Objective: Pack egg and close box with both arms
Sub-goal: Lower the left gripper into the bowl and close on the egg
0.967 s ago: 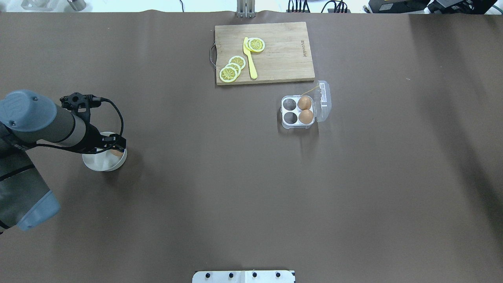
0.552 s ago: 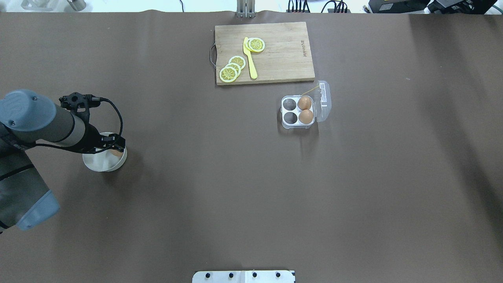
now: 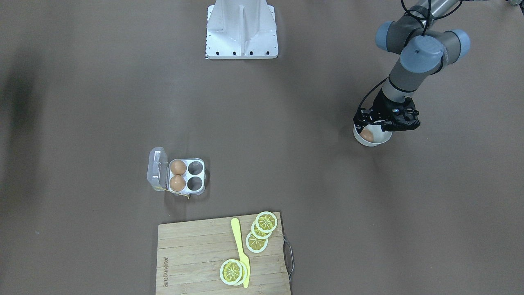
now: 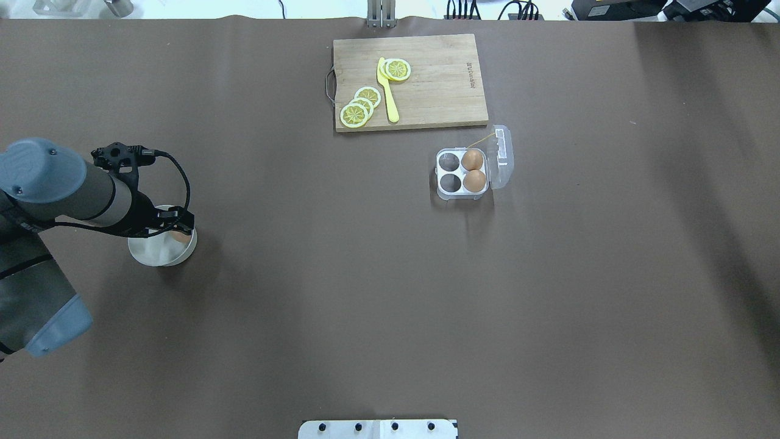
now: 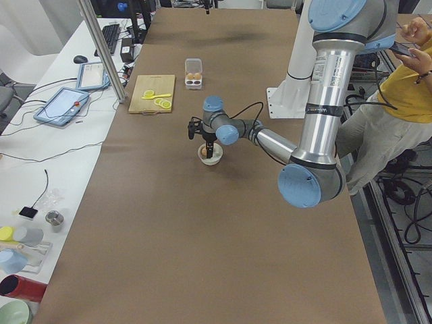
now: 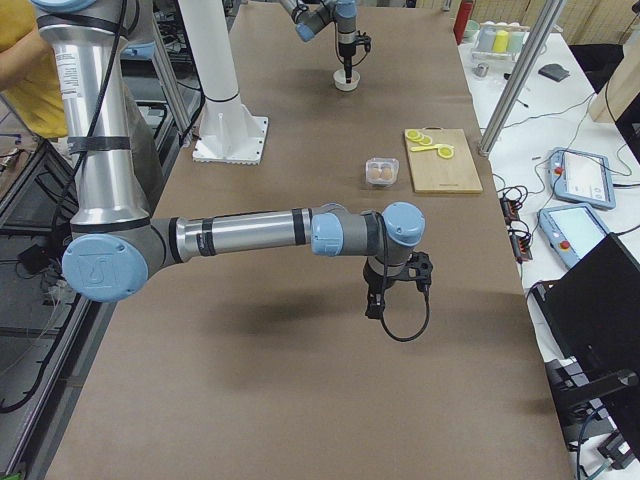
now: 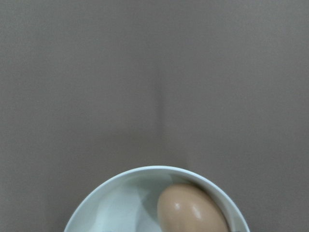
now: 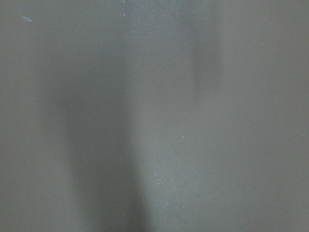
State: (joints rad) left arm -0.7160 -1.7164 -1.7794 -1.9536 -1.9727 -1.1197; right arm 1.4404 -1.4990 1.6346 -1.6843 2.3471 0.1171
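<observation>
The light-brown egg (image 7: 192, 209) lies in a white bowl (image 7: 145, 169) at the table's left (image 4: 159, 253). My left gripper (image 4: 172, 230) hangs just over the bowl beside the egg (image 3: 367, 135); its jaws look open and hold nothing. The clear box (image 4: 462, 174) stands mid-table with its lid (image 4: 501, 155) swung open to the right. Two brown eggs (image 4: 473, 171) fill its right cells; the two left cells are empty. My right gripper (image 6: 373, 306) shows in the exterior right view, above bare table far from the box; I cannot tell its state.
A wooden cutting board (image 4: 439, 85) with lemon slices (image 4: 355, 114) and a yellow knife (image 4: 386, 91) lies just behind the box. The white base plate (image 4: 378, 428) sits at the near edge. A person in yellow (image 5: 405, 88) stands by the robot.
My left arm has stayed in place over the bowl. The egg, the bowl and the box have not moved.
</observation>
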